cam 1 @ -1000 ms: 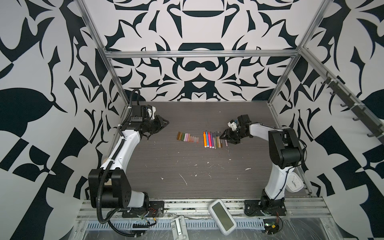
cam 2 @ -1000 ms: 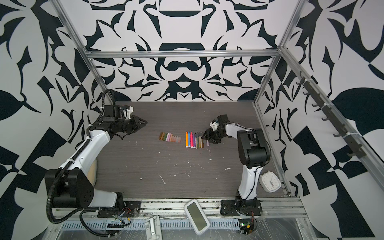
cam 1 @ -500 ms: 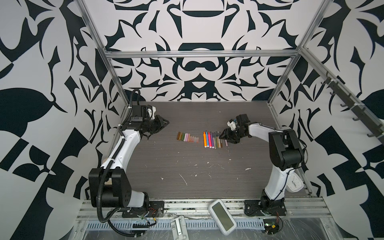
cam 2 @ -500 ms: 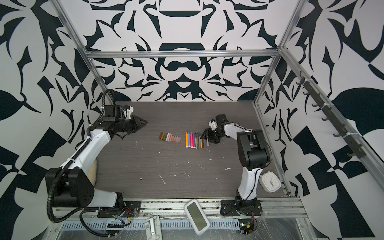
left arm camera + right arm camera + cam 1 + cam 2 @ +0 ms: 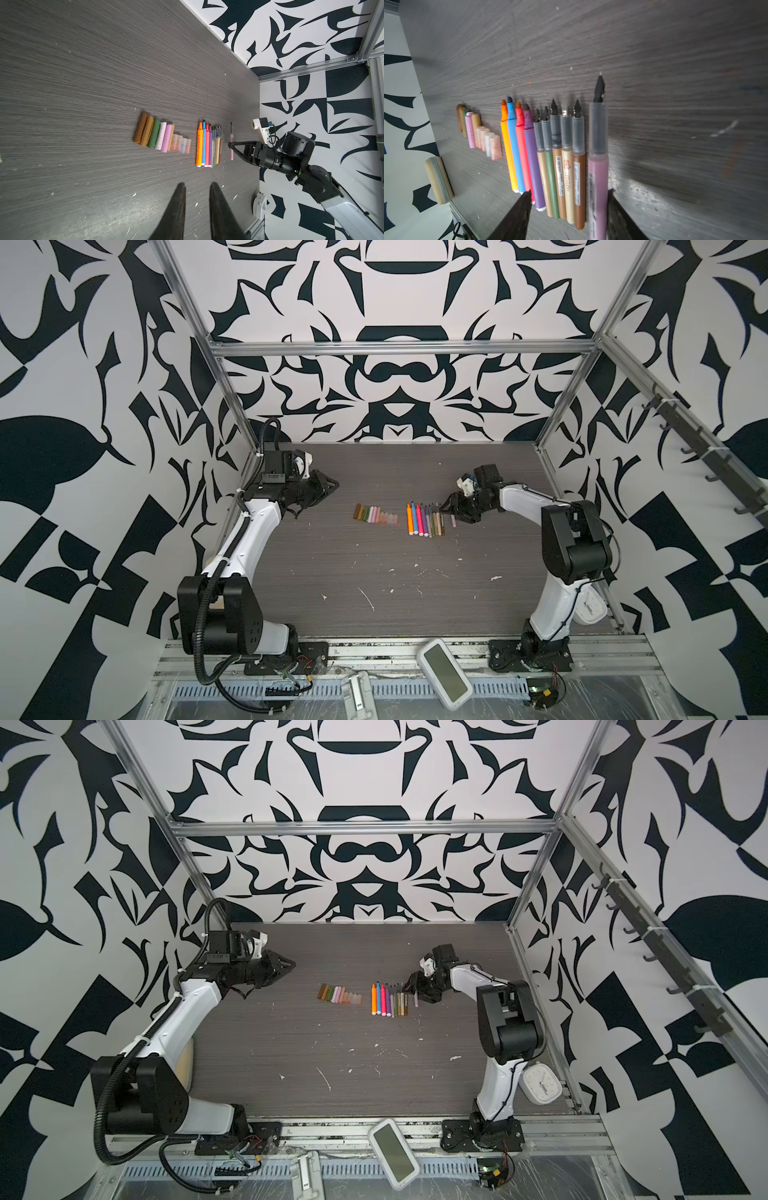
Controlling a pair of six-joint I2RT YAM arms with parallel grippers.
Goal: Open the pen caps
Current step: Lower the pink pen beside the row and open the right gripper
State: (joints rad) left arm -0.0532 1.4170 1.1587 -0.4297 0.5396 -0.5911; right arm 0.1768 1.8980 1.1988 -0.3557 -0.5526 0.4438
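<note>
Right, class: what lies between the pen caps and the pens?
Nothing: the table is bare between the pen caps and the pens, clearest in the left wrist view.

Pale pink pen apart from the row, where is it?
In both top views the pale pink pen lies just right of the pen row, beside the brown pen, between the right gripper's open jaws.

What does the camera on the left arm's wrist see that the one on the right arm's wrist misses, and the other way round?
Only the left wrist view: the right pincer from outside, open at the lone pink pen, and the tips of the left pincer. Only the right wrist view: printed labels on the pens and a tan block at the table's edge. Both: the row of pen caps, the uncapped pens, the dark table.
</note>
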